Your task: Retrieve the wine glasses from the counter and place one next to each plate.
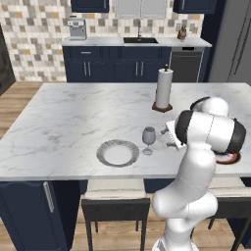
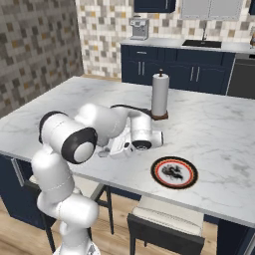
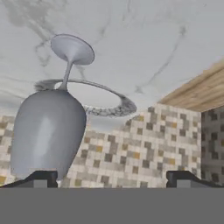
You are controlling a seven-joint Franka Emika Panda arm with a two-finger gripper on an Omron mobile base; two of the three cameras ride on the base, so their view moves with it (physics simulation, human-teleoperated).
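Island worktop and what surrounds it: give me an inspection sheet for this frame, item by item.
Surface: marble island, no spills seen.
Job's things: one wine glass upright beside the white plate; red-rimmed plate with no glass seen beside it.
Clutter: paper-towel roll upright on the island.
Grippers: gripper open, wine glass close by its left fingertip, not clamped.
Cables: nothing seen.
Surroundings: back counter with sink and coffee machine; stool under the island.
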